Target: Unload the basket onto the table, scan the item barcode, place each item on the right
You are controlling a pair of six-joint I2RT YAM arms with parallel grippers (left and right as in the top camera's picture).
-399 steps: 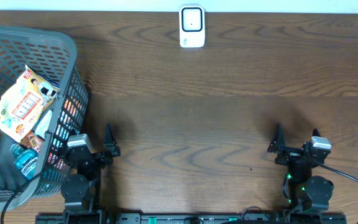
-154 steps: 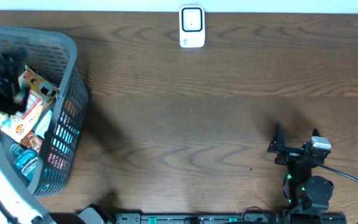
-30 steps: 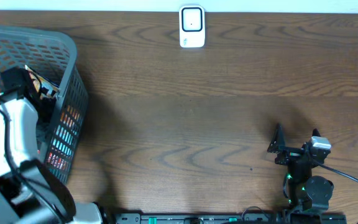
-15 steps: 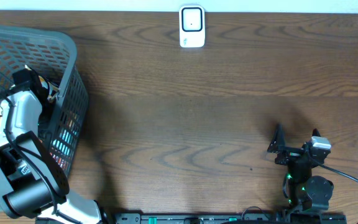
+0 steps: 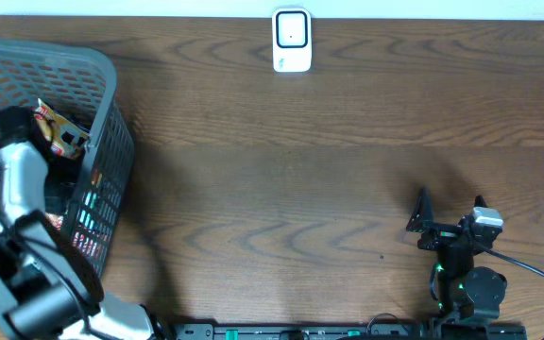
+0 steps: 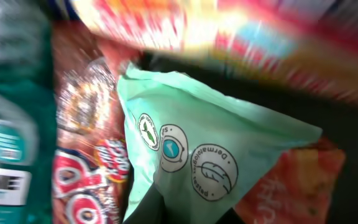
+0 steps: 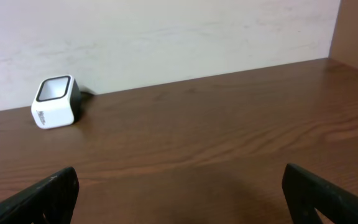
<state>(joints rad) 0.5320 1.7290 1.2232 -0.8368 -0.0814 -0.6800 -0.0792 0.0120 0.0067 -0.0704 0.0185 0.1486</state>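
Dark wood-grain tabletop (image 5: 281, 189) fills the overhead view, with a pale wall along its far edge; nearest the robot's base, the right gripper (image 5: 421, 219) is held up above the table by the near edge with its jaws spread wide and nothing between them, its two dark fingertips (image 7: 48, 193) framing bare wood in the wrist view; on the left, the left arm reaches down into the grey basket (image 5: 111, 104), and the left gripper sits closed among the packages, though whether it has hold of one I cannot tell; its blurred wrist view shows a mint-green pouch (image 6: 210, 155) just ahead, a red snack bag (image 6: 86, 180) beside it, a teal bottle (image 6: 11, 124) at left; farthest off, the white scanner (image 5: 292, 40) stands near the wall.
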